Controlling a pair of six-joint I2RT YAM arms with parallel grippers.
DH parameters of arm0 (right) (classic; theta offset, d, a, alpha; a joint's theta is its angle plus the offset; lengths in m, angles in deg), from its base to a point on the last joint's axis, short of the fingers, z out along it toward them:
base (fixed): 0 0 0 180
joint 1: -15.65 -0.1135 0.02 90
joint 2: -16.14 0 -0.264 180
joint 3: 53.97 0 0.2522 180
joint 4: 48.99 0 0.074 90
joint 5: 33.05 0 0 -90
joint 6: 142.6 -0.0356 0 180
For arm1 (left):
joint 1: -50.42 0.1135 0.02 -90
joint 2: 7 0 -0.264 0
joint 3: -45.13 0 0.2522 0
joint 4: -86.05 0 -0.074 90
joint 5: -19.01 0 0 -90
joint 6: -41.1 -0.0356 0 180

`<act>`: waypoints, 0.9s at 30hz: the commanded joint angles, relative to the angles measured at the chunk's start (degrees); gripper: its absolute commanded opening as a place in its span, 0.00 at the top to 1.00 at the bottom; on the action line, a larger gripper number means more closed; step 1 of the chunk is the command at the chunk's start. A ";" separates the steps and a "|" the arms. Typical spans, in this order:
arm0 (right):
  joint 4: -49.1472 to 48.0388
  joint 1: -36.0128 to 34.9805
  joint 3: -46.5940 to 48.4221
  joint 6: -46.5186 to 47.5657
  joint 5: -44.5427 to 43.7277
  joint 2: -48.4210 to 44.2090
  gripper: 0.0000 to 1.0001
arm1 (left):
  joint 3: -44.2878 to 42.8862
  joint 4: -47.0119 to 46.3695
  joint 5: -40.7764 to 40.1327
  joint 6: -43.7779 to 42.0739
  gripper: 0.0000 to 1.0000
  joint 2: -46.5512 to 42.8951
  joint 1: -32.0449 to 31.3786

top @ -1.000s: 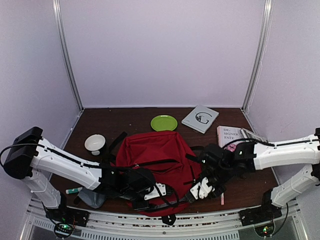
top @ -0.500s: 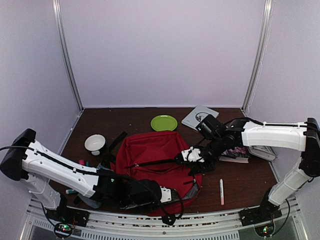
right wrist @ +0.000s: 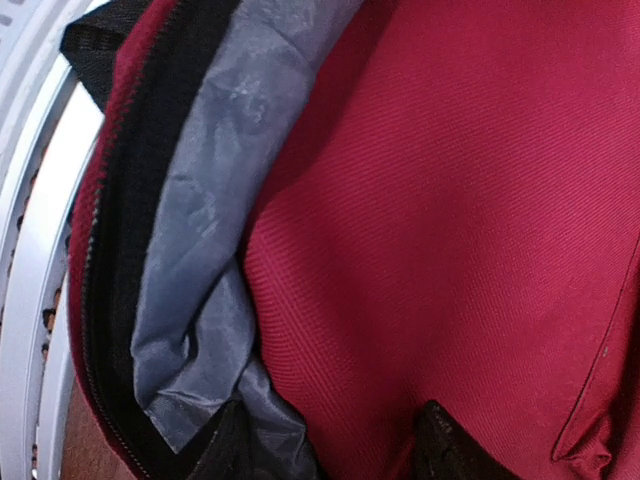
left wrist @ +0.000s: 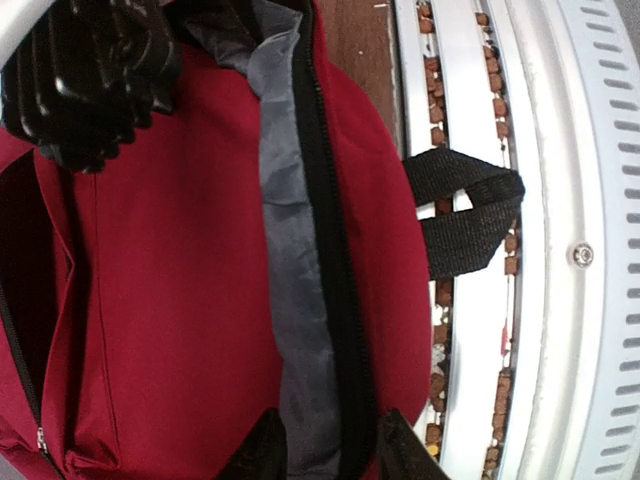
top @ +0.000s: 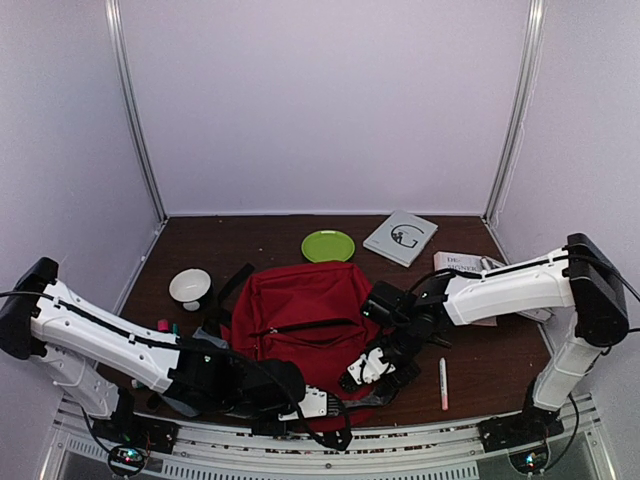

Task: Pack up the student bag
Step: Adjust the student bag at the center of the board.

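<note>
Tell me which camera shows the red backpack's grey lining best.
Right wrist: the grey lining fills a broad band beside the zipper, folds visible. Left wrist shows a narrower strip. The top view shows the backpack, but little of its lining.

student bag (top: 300,320) mid-table (red) | left hand (top: 318,404) + right hand (top: 360,373) at its near edge

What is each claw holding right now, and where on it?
The left claw straddles the student bag's zipper and grey lining; the right claw straddles lining and red fabric. Whether either grips cannot be told.
</note>
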 commanded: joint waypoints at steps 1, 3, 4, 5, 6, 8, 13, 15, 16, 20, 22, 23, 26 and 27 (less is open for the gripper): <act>-5.29 -1.05 -0.65 -0.50 -6.68 2.84 0.49 | 0.60 -1.30 5.73 1.61 0.66 1.06 0.06; -8.35 -1.17 -0.63 -3.00 -8.48 3.08 0.64 | 0.61 -1.62 5.77 1.60 0.67 1.98 -0.03; -8.90 -0.96 -0.32 -3.80 -8.66 2.69 0.71 | 0.65 -1.73 5.69 1.47 0.67 2.29 -0.03; -9.12 -0.71 0.27 -4.96 -8.65 1.93 0.76 | 0.64 -1.85 5.59 1.37 0.68 2.54 -0.03; -8.91 -0.19 1.01 -6.10 -8.14 1.04 0.79 | 0.69 -1.98 5.48 1.39 0.69 2.70 -0.03; -6.83 1.10 3.43 -7.63 -5.84 -0.70 0.85 | 1.05 -2.60 5.39 1.57 0.70 2.87 -0.03; -0.74 3.48 7.89 -8.90 0.84 -4.95 0.93 | 2.59 -5.64 5.19 2.53 0.80 3.17 -0.03; 0.58 3.96 9.02 -10.08 3.06 -5.76 0.98 | 2.71 -5.86 5.24 2.77 0.85 3.13 -0.03; 0.96 4.27 9.47 -10.69 4.38 -5.90 1.00 | 2.76 -5.83 5.17 2.88 0.87 3.05 -0.01; 0.61 5.36 9.46 -12.18 7.61 -5.60 1.00 | 2.96 -5.74 4.32 3.63 1.00 2.55 -0.03; 2.71 5.10 9.32 -10.14 7.47 -4.50 0.98 | 3.38 -5.84 3.68 4.39 1.00 1.71 -0.03; 5.83 4.91 9.74 -7.60 8.23 -3.68 0.95 | 3.68 -6.01 3.63 4.69 1.00 1.12 -0.03; 16.97 4.09 11.39 0.67 8.01 -0.68 0.78 | 4.58 -6.53 3.96 5.33 1.00 -0.37 -0.03; 19.61 4.06 12.25 1.96 7.77 0.26 0.73 | 4.78 -6.53 4.29 5.31 1.00 -0.70 -0.03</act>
